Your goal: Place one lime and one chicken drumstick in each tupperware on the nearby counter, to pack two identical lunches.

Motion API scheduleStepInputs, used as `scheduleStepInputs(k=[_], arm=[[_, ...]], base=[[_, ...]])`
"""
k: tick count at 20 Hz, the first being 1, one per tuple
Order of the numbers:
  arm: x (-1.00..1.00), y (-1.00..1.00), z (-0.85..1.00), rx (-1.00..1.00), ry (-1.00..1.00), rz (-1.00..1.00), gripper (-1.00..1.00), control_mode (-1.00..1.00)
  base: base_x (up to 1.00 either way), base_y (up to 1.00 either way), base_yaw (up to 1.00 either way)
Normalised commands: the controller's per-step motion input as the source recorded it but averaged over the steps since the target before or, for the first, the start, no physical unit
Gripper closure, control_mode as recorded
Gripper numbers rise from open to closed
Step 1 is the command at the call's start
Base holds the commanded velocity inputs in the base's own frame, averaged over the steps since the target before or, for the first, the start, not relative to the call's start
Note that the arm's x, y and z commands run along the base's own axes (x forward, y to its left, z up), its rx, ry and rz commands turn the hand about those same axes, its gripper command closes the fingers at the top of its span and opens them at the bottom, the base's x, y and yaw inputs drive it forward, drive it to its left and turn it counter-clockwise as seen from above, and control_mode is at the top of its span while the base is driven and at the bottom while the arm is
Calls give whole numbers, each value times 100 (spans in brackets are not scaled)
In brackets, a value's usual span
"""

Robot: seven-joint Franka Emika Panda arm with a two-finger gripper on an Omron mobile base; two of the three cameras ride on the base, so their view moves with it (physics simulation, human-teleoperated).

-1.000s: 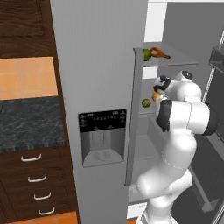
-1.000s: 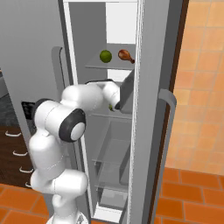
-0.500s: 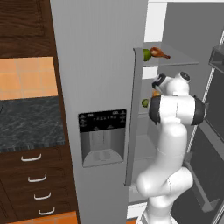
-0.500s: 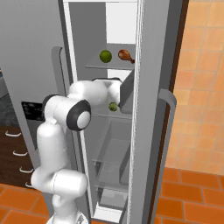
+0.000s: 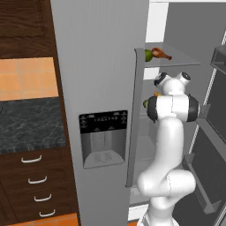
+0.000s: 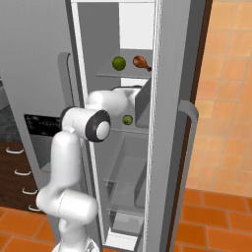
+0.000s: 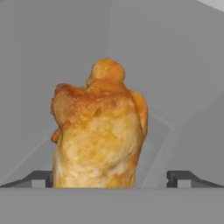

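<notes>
The arm reaches into the open refrigerator (image 6: pixel 162 123) at the middle shelf. In the hand view the gripper (image 7: pixel 111 177) has its jaws spread wide apart, one dark fingertip (image 7: pixel 39 178) at each side, with a golden-brown chicken drumstick (image 7: pixel 98 135) standing between them (contact with either fingertip cannot be confirmed). On the upper shelf (image 6: pixel 106 75) a lime (image 6: pixel 118 63) sits just beside a second, reddish-brown drumstick (image 6: pixel 141 62); both also appear in the left base view, lime (image 5: pixel 148 55) and drumstick (image 5: pixel 160 53). A second lime (image 6: pixel 127 119) rests on the middle shelf beside the arm. The counter (image 5: pixel 31 126) lies left of the refrigerator, over drawers (image 5: pixel 37 183) with curved handles
</notes>
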Motion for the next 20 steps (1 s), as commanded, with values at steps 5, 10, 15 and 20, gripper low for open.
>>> scheduleStepInputs(k=[5,10,15,20], arm=[[34,0,-71,0,5,6,-100,-100],[-31,37,-81,-4,4,6,100,-100],[-99,44,-47,-3,0,1,100,-100],[-100,20,8,0,-7,0,100,-100]], base=[[0,0,0],[0,0,0],[0,0,0],[0,0,0]])
